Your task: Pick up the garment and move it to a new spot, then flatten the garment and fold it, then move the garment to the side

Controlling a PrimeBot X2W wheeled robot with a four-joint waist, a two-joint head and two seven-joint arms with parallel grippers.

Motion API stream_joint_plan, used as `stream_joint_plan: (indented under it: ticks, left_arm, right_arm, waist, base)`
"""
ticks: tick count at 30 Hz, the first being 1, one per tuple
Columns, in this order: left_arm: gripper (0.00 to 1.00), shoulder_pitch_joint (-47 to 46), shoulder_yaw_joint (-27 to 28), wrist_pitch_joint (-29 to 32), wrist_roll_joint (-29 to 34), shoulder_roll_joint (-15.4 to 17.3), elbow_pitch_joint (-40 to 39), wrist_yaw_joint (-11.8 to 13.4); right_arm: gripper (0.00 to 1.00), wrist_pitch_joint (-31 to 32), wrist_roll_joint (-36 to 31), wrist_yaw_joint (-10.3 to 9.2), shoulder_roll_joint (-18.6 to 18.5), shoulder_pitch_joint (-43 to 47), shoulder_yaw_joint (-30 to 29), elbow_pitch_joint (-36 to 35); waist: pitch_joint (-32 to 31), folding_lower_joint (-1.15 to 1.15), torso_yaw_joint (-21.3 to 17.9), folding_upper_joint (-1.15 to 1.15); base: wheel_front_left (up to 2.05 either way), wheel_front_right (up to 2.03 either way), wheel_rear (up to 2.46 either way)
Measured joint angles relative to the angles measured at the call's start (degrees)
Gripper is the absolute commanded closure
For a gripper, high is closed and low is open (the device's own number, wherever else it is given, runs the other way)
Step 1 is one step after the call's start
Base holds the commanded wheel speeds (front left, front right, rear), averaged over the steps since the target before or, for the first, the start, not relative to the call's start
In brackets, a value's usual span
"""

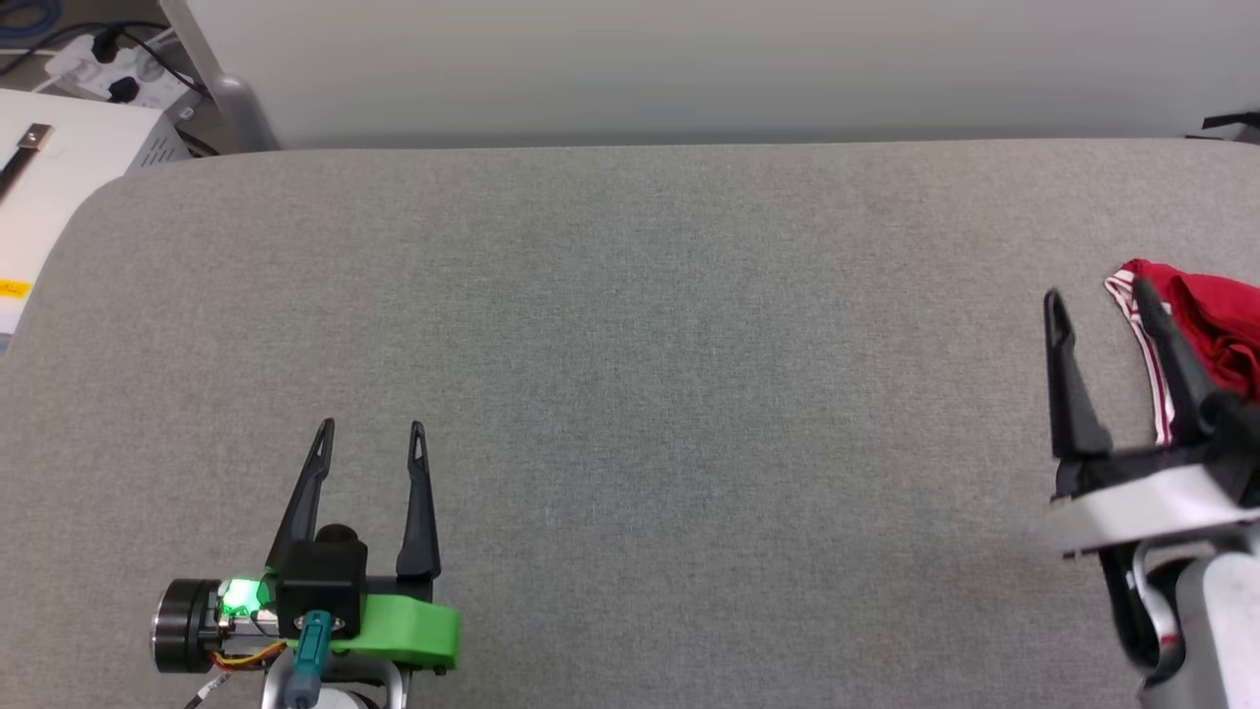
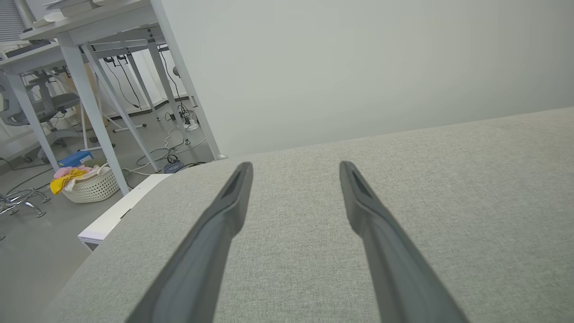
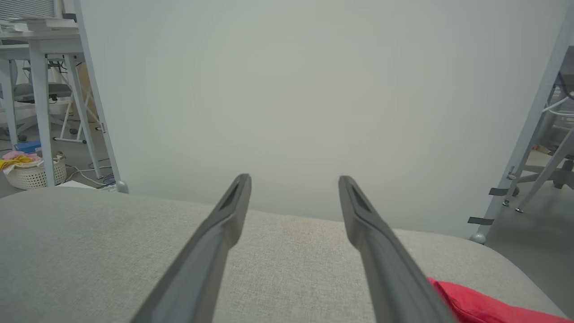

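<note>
While the right claw (image 1: pixel 1098 293) is held wide open and empty, with its fingers pointed to 12 o'clock in the head view, nothing is caught between them. In the wrist view the right claw (image 3: pixel 294 178) is shown with the same wide gap, and only bare table (image 3: pixel 89 242) is seen below the tips.

The garment (image 1: pixel 1216 315) is found just beside that claw, at about 3 o'clock from its tips. It is bunched in a red heap at the 3 o'clock edge of the table (image 1: pixel 630 345) and is cut off by the frame. Its striped trim (image 1: pixel 1165 409) is crossed by the claw's outer finger in the head view; whether cloth is touched cannot be told. In the right wrist view the garment (image 3: pixel 475 305) is seen at 5 o'clock, low beside the outer finger and outside the gap.

The visible part is judged to run roughly from 12 to 6 o'clock, along the fingers, though its full extent is hidden.

The left claw (image 1: pixel 371 427) is also held wide open and empty, at 7 o'clock in the head view, well apart from the garment. The same spread of the left claw (image 2: pixel 296 165) is shown over bare table in its wrist view.

The right arm is judged far nearer. A drawing back of both arms is probably called for, so that the heap is left at the side.
</note>
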Motion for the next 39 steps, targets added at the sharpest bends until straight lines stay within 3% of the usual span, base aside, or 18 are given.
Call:
stream_joint_plan:
  ticks: [15,28,29,39]
  left_arm:
    - [0.0,3.3,0.5,0.0,-0.2,-1.6,0.7,-3.3]
    - [0.0,4.7,1.3,0.0,-0.1,-2.5,-0.2,-5.2]
    - [1.0,4.7,1.4,0.0,-0.1,-2.5,-0.2,-5.2]
    - [1.0,4.7,1.5,0.6,-0.1,-2.5,-0.2,-5.2]
  right_arm:
    - [0.0,0.0,-0.9,0.0,4.9,14.2,-2.4,-3.9]
    - [0.0,0.0,-1.0,0.0,6.4,18.0,-2.2,-5.3]
    - [1.0,0.0,-1.0,0.0,6.4,18.0,-2.3,-5.3]
    - [1.0,0.5,-1.0,0.0,6.4,18.0,-2.1,-5.2]
  waist:
    - [-3.9,0.0,1.1,0.0]
    - [-5.1,0.0,1.1,0.0]
    - [-5.2,0.0,1.1,0.0]
    - [-5.3,0.0,1.0,0.0]
  base:
    - [0.0,0.0,0.0]
    - [0.0,0.0,0.0]
    - [0.0,0.0,0.0]
    - [0.0,0.0,0.0]
